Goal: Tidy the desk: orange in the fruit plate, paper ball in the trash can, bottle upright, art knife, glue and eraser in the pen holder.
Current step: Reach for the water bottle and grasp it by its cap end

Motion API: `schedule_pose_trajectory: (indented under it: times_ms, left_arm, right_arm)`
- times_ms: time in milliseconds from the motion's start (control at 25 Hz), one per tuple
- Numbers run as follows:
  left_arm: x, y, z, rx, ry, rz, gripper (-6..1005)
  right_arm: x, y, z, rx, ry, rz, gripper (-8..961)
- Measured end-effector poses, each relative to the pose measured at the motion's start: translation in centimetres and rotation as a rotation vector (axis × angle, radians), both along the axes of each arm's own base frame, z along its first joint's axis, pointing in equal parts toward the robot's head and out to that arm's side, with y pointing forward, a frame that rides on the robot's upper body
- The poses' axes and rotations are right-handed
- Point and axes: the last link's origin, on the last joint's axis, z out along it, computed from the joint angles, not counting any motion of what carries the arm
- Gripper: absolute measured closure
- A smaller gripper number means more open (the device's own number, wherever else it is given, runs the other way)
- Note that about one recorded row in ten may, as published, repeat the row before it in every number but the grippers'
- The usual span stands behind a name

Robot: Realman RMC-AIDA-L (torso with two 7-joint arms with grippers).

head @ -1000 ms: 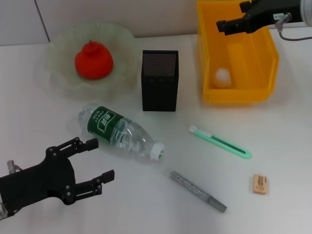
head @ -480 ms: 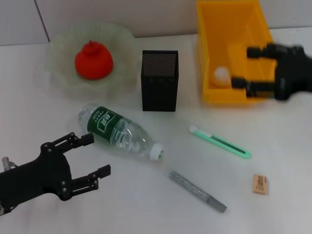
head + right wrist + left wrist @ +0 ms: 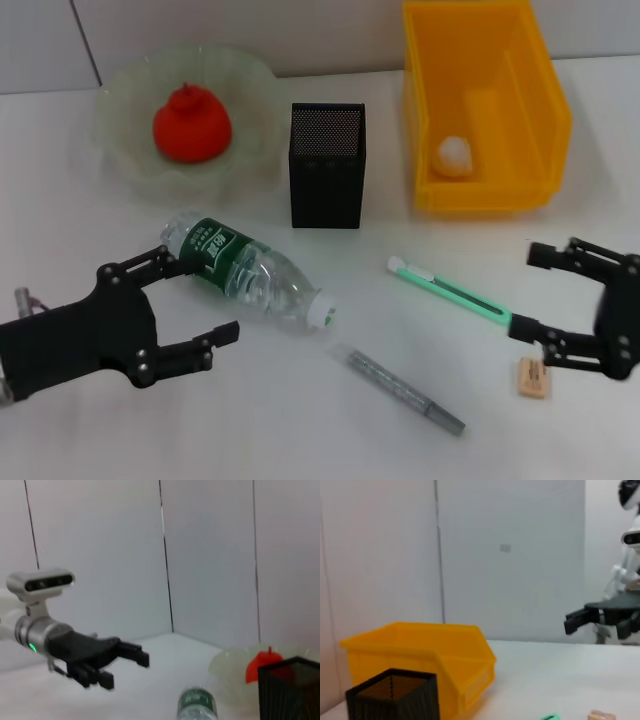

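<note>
The orange (image 3: 190,125) lies in the pale green fruit plate (image 3: 125,160) at the back left. A white paper ball (image 3: 455,153) sits inside the yellow trash can (image 3: 545,110). The clear bottle (image 3: 250,272) with a green label lies on its side in front of the black mesh pen holder (image 3: 328,165). My left gripper (image 3: 205,298) is open right at the bottle's near side. The green art knife (image 3: 450,290), grey glue stick (image 3: 405,390) and eraser (image 3: 533,380) lie on the table. My right gripper (image 3: 525,293) is open, its near finger over the eraser's edge.
The left wrist view shows the trash can (image 3: 420,645), the pen holder (image 3: 395,695) and the right gripper (image 3: 580,620) far off. The right wrist view shows the left gripper (image 3: 125,667), bottle (image 3: 197,705), pen holder (image 3: 290,690) and orange (image 3: 267,662).
My right gripper came down from over the yellow trash can to the near right, by the knife's end and the eraser. My left gripper edged closer to the bottle.
</note>
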Motion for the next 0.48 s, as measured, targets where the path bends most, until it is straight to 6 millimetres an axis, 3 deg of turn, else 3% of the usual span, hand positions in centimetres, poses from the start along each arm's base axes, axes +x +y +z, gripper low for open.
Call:
schedule_pose_trajectory:
  times_ms: [200, 320, 440, 480]
  left_arm:
    - [1.7, 1.4, -0.4, -0.047, 0.084, -0.080, 191]
    - [3.8, 3.0, -0.5, -0.075, 0.199, -0.182, 191]
    - [4.2, 3.2, -0.4, -0.077, 0.213, -0.197, 191]
    - [5.3, 3.9, -0.3, -0.081, 0.262, -0.245, 191]
  right_arm:
    - [1.5, -2.4, 0.2, 0.069, 0.097, -0.030, 113]
    - [2.3, -3.4, 0.0, 0.071, 0.095, -0.068, 113]
    - [2.9, -4.2, -0.5, 0.048, 0.078, -0.098, 113]
    - [3.0, -4.4, -0.6, 0.040, 0.073, -0.105, 113]
